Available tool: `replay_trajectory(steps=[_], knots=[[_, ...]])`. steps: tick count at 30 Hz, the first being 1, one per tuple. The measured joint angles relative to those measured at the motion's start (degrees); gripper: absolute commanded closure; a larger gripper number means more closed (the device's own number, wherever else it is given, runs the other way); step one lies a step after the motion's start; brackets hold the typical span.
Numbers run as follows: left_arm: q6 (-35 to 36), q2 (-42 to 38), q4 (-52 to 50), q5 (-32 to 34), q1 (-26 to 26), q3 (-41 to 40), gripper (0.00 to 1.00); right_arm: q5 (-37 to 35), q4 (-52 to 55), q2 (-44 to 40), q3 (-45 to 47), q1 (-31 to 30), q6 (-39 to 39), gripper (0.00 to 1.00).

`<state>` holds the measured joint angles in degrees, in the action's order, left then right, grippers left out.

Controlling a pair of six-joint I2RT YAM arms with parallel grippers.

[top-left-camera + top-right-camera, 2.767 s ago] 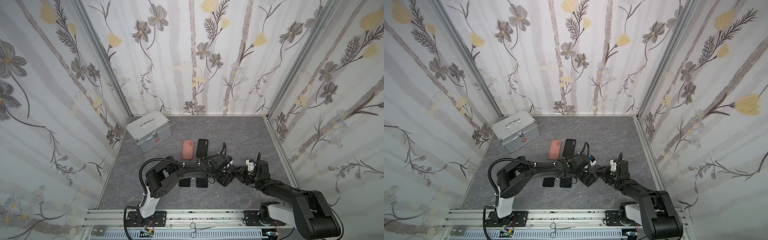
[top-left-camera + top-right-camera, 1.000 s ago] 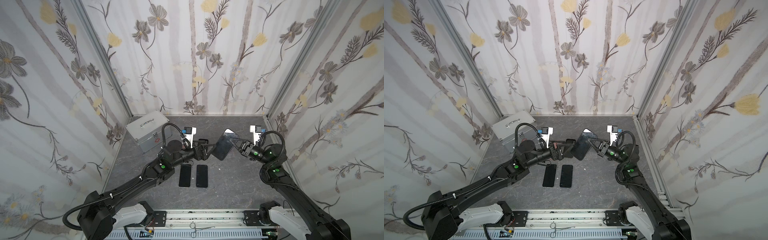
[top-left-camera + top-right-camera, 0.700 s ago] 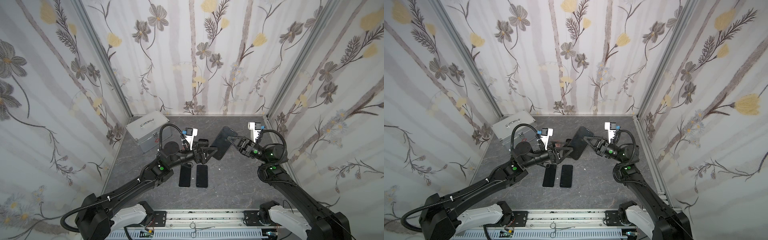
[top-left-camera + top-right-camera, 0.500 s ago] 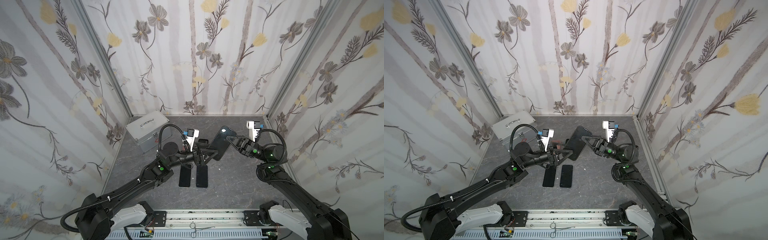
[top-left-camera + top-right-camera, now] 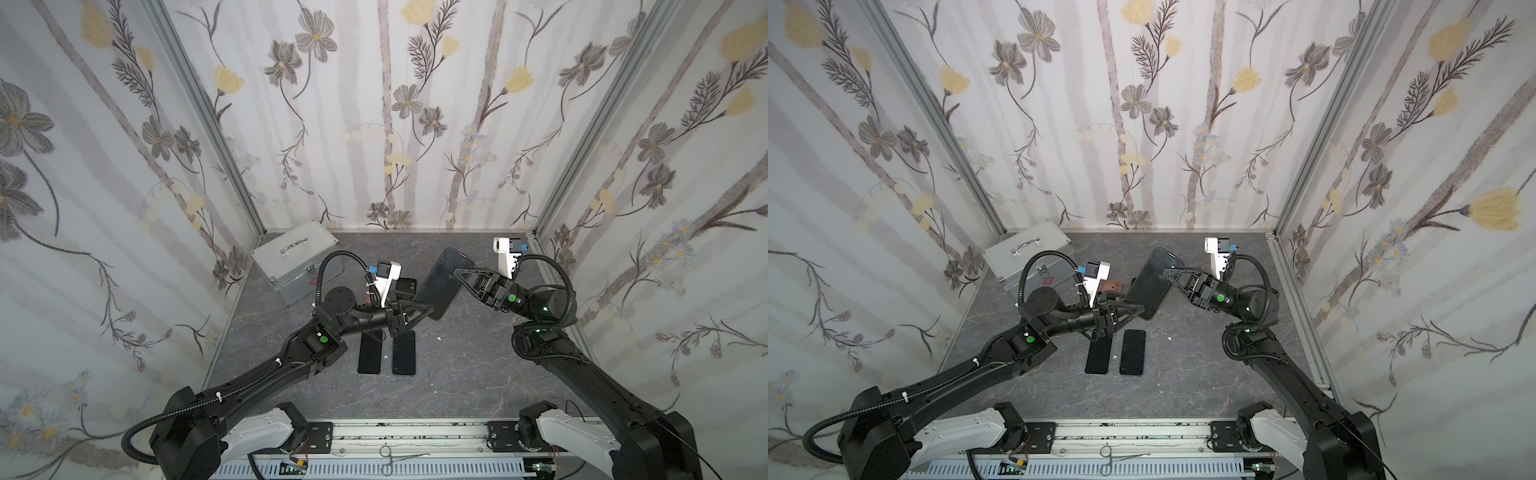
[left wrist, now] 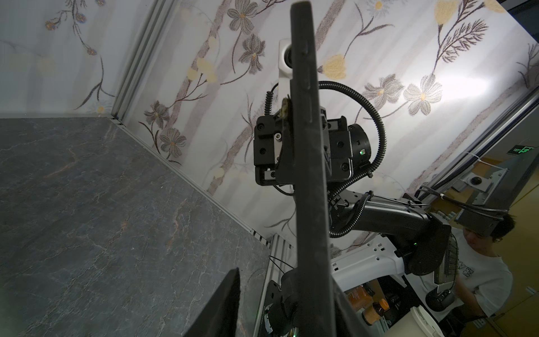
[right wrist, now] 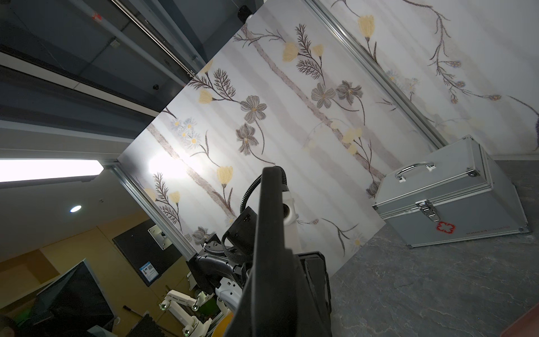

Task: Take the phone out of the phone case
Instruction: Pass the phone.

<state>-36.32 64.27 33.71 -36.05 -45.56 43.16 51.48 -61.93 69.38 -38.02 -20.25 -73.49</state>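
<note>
Both top views show a black phone (image 5: 441, 283) tilted aloft.

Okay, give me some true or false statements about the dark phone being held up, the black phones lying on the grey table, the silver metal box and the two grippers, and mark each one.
1. The right gripper holds the dark cased phone up off the grey marbled table. True.
2. Three flat black phones lie on the table. False: there are two, side by side.
3. The silver metal box with a handle stands open. False: its lid is closed.
4. The left gripper is at the raised phone's lower end. True.
</note>
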Motion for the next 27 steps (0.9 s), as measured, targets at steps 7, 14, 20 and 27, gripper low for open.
replay_trajectory(steps=[7, 14, 20, 27], knots=[[-0.46, 0.00, 1.81, -1.01, -0.09, -0.11, 0.90, -0.44, 0.02, 0.17, -0.11, -0.17, 0.09, 1.00], [-0.98, 0.24, 2.82, -1.46, -0.11, -0.33, 1.00, -0.83, 0.13, -0.04, -0.33, -0.44, 1.05, 1.00], [-0.94, 0.24, 3.28, -1.90, -0.13, -0.55, 1.00, -1.07, 2.80, -1.60, -0.33, -0.59, 3.30, 1.00], [-0.70, -0.44, 2.91, -2.29, -0.15, -0.96, 1.00, -1.75, 4.92, -3.15, 0.35, -0.83, 5.22, 0.61]])
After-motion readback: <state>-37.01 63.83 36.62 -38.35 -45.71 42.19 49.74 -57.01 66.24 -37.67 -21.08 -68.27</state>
